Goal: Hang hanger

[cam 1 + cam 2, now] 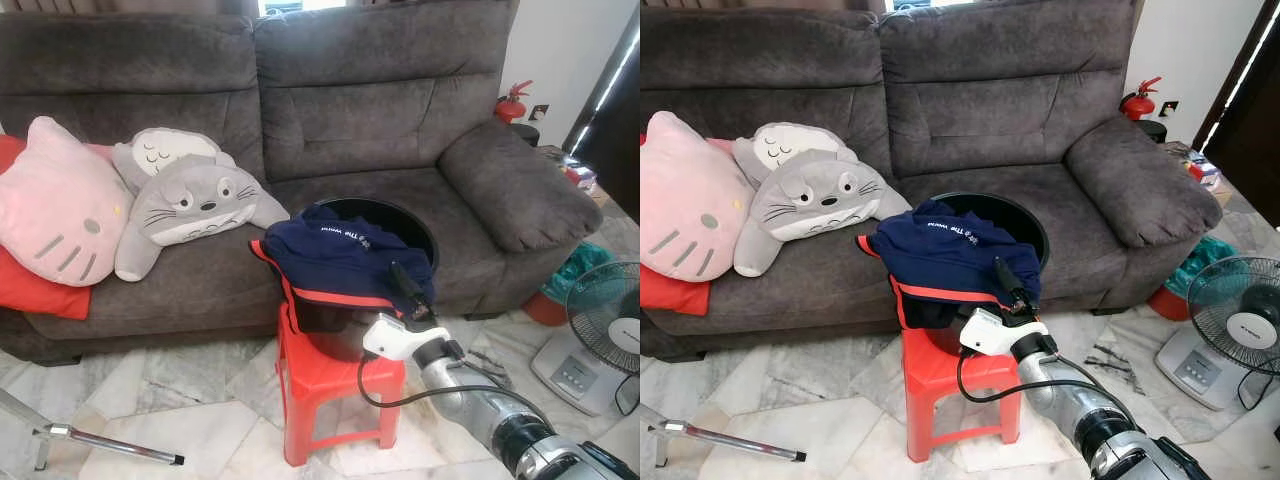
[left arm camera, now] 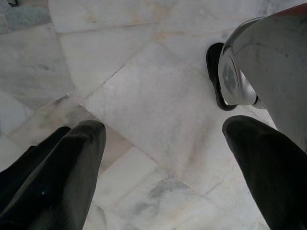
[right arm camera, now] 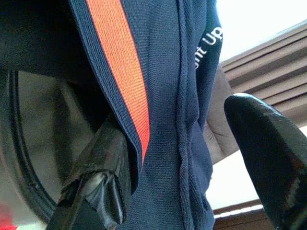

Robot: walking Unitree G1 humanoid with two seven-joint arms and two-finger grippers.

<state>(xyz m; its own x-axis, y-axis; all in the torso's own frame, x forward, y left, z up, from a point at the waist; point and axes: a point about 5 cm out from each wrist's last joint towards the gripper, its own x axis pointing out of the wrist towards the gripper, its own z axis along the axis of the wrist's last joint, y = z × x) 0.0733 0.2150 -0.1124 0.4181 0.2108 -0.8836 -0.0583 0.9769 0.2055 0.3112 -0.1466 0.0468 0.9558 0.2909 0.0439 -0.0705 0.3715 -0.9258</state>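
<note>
A navy shirt (image 1: 345, 250) with orange trim is draped over a black bucket (image 1: 402, 213) standing on a red plastic stool (image 1: 330, 385) in front of the sofa. My right gripper (image 1: 406, 288) reaches to the shirt's front edge at the bucket rim. In the right wrist view the gripper (image 3: 177, 167) is open, and the shirt's hem (image 3: 163, 96) hangs between the two fingers (image 3: 98, 182). My left gripper (image 2: 163, 143) hangs open over the marble floor (image 2: 144, 86), holding nothing. I can make out no hanger.
A grey sofa (image 1: 380, 110) carries a grey plush (image 1: 190, 200) and a pink cat cushion (image 1: 55, 205). A fan (image 1: 600, 320) stands on the floor at right, a fire extinguisher (image 1: 512, 103) behind the sofa arm. A metal leg (image 1: 100, 440) lies at the lower left.
</note>
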